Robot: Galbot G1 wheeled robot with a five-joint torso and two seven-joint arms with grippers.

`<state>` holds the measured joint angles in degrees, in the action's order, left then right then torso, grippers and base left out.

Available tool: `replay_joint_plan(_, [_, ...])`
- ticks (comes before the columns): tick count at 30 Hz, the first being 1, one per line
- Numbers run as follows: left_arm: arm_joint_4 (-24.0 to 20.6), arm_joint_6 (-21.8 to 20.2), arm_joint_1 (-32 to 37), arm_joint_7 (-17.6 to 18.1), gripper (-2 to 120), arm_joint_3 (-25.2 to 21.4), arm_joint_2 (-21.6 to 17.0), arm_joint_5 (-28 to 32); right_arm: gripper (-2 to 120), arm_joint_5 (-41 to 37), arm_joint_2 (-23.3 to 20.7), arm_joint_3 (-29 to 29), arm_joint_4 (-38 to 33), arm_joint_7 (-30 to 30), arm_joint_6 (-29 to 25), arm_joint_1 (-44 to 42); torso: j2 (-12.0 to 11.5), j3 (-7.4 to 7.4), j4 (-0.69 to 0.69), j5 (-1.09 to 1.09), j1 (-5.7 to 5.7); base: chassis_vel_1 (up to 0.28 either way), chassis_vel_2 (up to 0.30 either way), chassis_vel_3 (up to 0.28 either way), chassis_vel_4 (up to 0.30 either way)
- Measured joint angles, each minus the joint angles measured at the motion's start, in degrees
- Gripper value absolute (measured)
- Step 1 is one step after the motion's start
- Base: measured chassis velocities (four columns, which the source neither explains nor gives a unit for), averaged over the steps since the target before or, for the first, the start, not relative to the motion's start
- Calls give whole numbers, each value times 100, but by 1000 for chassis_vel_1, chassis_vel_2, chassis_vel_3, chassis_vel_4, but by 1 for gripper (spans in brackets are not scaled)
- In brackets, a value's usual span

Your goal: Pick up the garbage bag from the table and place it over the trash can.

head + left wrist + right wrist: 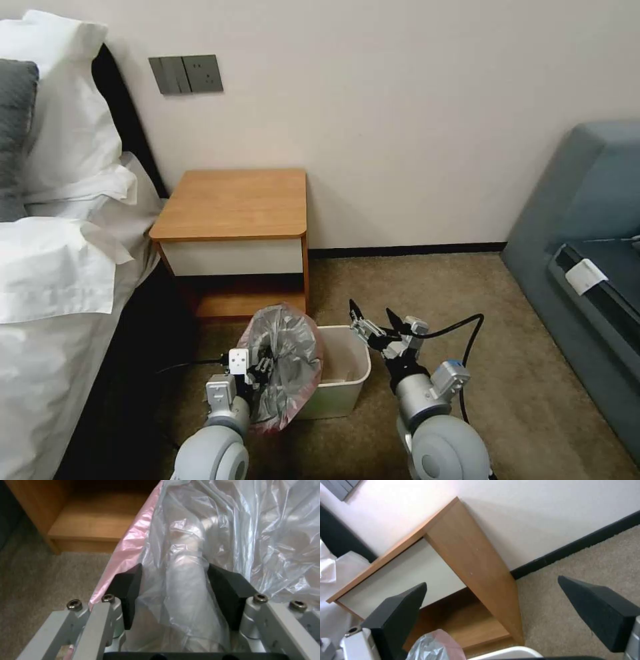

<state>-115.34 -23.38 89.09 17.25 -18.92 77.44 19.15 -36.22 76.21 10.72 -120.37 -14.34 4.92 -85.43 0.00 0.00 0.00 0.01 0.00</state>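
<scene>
The garbage bag point(287, 360), crinkly grey plastic with a pink edge, stands bunched over the left end of the beige trash can point(347, 383) on the carpet in front of the table point(233, 203). My left gripper point(261, 368) is at the bag's left side. In the left wrist view its black pads point(128, 592) sit partway closed with the bag's plastic point(186, 562) bunched between them. My right gripper point(371, 310) hovers open just above the can's far right corner, holding nothing. The right wrist view has the open gripper point(492, 580), the table point(470, 552), the bag point(433, 645) and the can's rim point(506, 653).
A bed with white bedding point(60, 267) stands close on the left, and a grey-blue sofa point(587, 233) on the right. Open carpet point(507, 373) lies between the can and the sofa. The wall runs behind the table. A black cable point(467, 333) loops from my right wrist.
</scene>
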Motion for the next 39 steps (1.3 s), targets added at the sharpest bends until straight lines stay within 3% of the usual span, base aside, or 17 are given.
replay_joint_plan(3, [-5,-1,33,32,35,-8,-1,18,100,-4,10,-3,5,-1,1,10,0,0,0,0,0,0,0,0,0])
replay_joint_plan(11, [-23,67,69,70,10,9,2,85,100,-3,-1,6,-88,-1,1,-13,0,0,0,-2,0,0,0,0,0])
replay_joint_plan(16, [32,413,111,18,10,-3,2,90,100,160,-33,11,-166,97,-43,-36,0,0,0,-3,0,0,0,0,0])
replay_joint_plan(20, [21,1127,281,-231,9,-79,7,167,100,573,-109,-22,-320,278,-166,-54,0,1,0,-1,0,0,0,0,0])
replay_joint_plan(21, [21,1127,281,-231,9,-79,7,167,100,573,-109,-22,-320,278,-166,-54,0,1,0,-1,0,0,0,0,0])
replay_joint_plan(23, [-51,1544,397,-470,9,-154,20,160,100,688,-239,-81,-571,395,-163,-84,0,1,0,0,0,0,0,0,0])
replay_joint_plan(28, [-218,1927,544,-750,9,-225,21,64,100,723,-640,-292,-1081,587,-59,-108,0,0,0,-1,0,0,0,0,0])
replay_joint_plan(33, [-309,2325,678,-1140,9,-355,34,-176,100,11,-1064,-676,-1514,639,363,-24,0,0,0,0,0,0,0,0,0])
replay_joint_plan(36, [-376,2605,769,-1326,9,-435,51,-352,100,-689,-1230,-1038,-1494,349,793,198,0,0,1,-1,0,0,0,0,0])
replay_joint_plan(39, [-486,2675,830,-1373,9,-462,53,-391,100,-685,-1222,-1175,-1310,207,927,321,0,0,0,0,0,0,0,0,0])
